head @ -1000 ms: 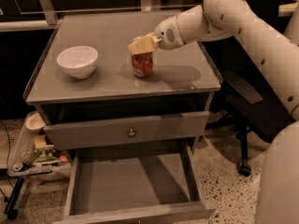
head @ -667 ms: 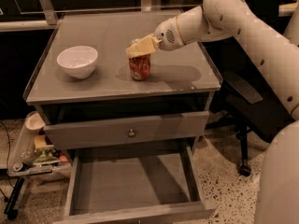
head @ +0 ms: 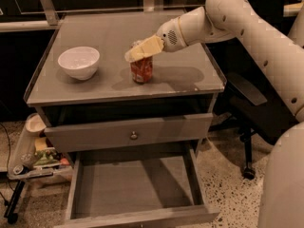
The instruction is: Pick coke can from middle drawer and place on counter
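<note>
The coke can [head: 141, 70], red, stands upright on the counter [head: 185, 77], right of centre near the front edge. My gripper [head: 136, 52], with yellowish tips, reaches in from the right and sits right at the can's top, hiding it. The middle drawer [head: 137, 186] is pulled open below, and its flat grey bottom is bare.
A white bowl [head: 79, 62] stands on the left of the counter. A closed drawer front with a round knob [head: 134, 135] lies between counter and open drawer. My arm [head: 247, 27] spans the right side. An office chair [head: 247, 108] stands at right and clutter [head: 33, 151] at lower left.
My gripper and the can have shifted slightly left and down over the counter. The bowl and drawer have not moved.
</note>
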